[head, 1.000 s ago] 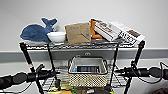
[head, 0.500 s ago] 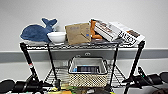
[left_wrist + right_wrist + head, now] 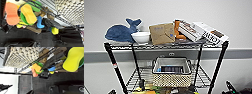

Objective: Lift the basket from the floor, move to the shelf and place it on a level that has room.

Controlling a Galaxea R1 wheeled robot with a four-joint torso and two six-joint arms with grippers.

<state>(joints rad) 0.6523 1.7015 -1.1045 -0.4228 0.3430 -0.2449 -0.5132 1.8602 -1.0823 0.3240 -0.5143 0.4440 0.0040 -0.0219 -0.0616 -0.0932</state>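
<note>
We found the small rectangular woven basket, beige-cream in its weave with a pale grey-white lining and dark handle loops, resting on the silvery-grey wire-grid middle tier of the tall black metal rack. It sat about midway between the posts, its near wall close to the tier's front edge, and something dark and blue lay inside it. From the left wrist camera the weave showed just above the black frame bar, and from the right wrist camera the same weave sat likewise over the wire.

We could not tell how far either pincer stood open, but neither had hold of anything.

We judged the placing step to be nearly finished, and that doing it well meant checking that the base lay flat on the grid before backing off. Because the basket sat close to the near edge, we thought a gentle push toward the far wall would be wise. Any withdrawal should be straight and level, clear of the handle loops and of the bright foam shapes crowded on the bottom tier, above the dark charcoal carpet.

The top tier carried a blue plush whale, a white bowl, a brown card envelope and boxes, so we judged it had no room.
</note>
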